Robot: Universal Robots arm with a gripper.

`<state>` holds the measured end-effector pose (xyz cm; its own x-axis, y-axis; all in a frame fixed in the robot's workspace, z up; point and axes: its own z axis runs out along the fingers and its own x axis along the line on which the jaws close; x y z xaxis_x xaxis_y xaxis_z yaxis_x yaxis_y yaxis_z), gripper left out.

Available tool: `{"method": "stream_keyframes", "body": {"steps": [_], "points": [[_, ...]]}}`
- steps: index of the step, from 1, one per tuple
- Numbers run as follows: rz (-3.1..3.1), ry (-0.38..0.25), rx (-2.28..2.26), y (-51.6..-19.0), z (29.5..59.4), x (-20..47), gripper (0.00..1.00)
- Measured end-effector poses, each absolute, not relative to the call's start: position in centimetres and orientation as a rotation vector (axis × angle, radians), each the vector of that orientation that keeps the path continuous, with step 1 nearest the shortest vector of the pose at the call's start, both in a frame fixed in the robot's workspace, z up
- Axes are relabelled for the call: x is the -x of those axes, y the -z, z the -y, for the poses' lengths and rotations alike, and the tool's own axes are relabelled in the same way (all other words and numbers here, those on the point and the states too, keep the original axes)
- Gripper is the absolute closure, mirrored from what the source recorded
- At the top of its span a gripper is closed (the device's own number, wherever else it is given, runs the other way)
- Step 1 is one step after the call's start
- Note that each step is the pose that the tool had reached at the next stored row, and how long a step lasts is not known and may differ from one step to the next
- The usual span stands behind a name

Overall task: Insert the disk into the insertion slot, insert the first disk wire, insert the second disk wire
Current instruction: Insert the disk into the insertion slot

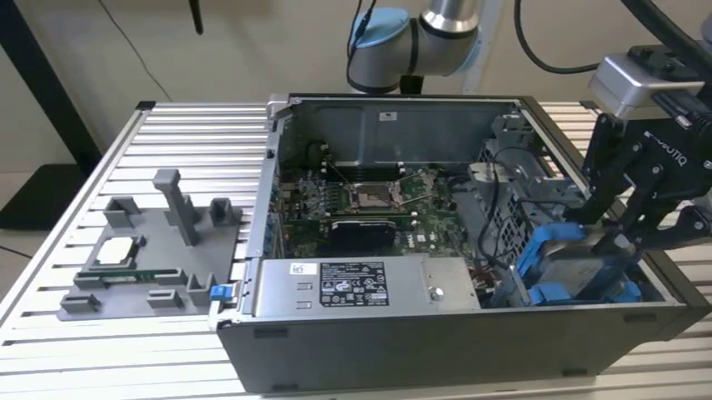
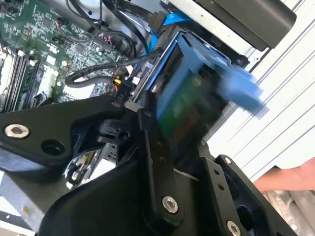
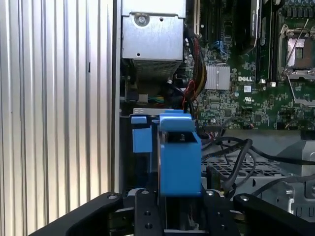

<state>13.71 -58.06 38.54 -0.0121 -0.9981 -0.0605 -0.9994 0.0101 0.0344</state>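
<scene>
We're seeing the slatted metal surface (image 1: 67,350) carrying the open grey computer case (image 1: 445,342). At its near corner, on the exterior view's right, the black gripper (image 1: 606,237) is releasing the blue-framed silver-grey disk (image 1: 581,268), which is sitting tilted.

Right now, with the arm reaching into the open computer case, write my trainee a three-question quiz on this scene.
1. True or false: the jaws are shut on the disk.
2. Where does the grey fixture sit relative to the computer case? A) on the exterior view's left of it B) on the exterior view's right of it C) inside it
3. Fill in: the disk's carrier frame is coloured ____.

Key: 1 false; 2 A; 3 blue.
</scene>
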Motion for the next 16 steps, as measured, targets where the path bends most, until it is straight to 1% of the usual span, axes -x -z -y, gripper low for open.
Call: {"method": "stream_keyframes", "body": {"steps": [4, 9, 16], "points": [[-2.219, -0.105, 2.195, -39.0, 58.1, -13.7, 0.00], [-2.219, -0.105, 2.195, -40.9, 58.0, -13.7, 0.00], [-2.219, -0.105, 2.195, -40.5, 56.1, -13.7, 0.00]]}}
